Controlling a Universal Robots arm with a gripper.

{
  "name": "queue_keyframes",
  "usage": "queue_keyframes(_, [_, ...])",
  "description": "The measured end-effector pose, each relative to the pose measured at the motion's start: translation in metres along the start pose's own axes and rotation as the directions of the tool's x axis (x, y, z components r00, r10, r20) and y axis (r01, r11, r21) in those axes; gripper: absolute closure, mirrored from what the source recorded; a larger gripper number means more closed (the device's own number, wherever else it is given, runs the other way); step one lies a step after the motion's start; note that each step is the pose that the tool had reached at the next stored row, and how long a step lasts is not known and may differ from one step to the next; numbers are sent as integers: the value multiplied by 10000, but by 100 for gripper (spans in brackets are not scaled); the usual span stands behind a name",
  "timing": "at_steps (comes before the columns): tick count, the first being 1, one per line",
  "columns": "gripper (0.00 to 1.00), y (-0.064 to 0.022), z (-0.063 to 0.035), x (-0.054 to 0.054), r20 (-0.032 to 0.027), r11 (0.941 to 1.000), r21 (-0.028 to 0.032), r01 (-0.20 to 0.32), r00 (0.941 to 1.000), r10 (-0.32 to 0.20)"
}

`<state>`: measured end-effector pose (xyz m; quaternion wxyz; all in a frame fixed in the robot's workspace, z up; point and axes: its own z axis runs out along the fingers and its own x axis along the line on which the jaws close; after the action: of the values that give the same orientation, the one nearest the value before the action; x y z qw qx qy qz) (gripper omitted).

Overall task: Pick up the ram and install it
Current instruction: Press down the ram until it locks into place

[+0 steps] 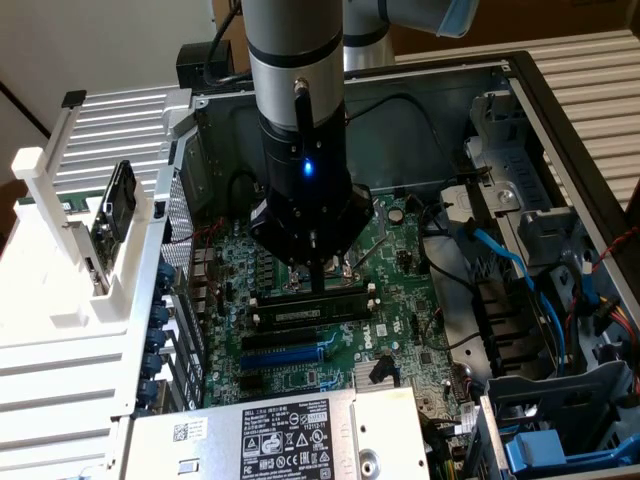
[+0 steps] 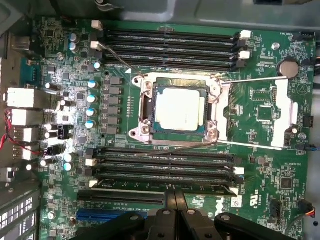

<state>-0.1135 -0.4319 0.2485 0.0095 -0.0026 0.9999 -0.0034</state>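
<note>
inside the open computer case (image 1: pixel 560 110), the clenched pincer (image 1: pixel 317 280) presses the ram (image 1: pixel 310 308); wrist view bares the cpu (image 2: pixel 180 111).

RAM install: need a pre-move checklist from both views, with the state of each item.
1. Gripper shut: ok. It sits low over the slot bank beside the CPU socket.
2. Ram in a slot: ok. In the exterior view the labelled stick stands in that bank.
3. Gripper over the ram: ok. It sits just above the stick's top edge.
4. Gripper touching the ram: cannot tell.
5. Ram fully seated and end clips latched: cannot tell.
6. Blue cables away from the arm: ok. They lie off to the exterior view's right.
</note>
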Motion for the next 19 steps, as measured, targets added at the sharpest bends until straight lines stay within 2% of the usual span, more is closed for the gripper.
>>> queue_keyframes(2, [90, 0, 2, 0, -3, 9989, 9, -471, 9989, 471])
queue_keyframes(12, [90, 0, 2, 0, -3, 9983, 11, -589, 9983, 589])
queue_keyframes(16, [90, 0, 2, 0, -7, 9930, 23, -1179, 9930, 1179])
queue_keyframes(19, [90, 0, 2, 0, -7, 9901, 27, -1406, 9901, 1406])
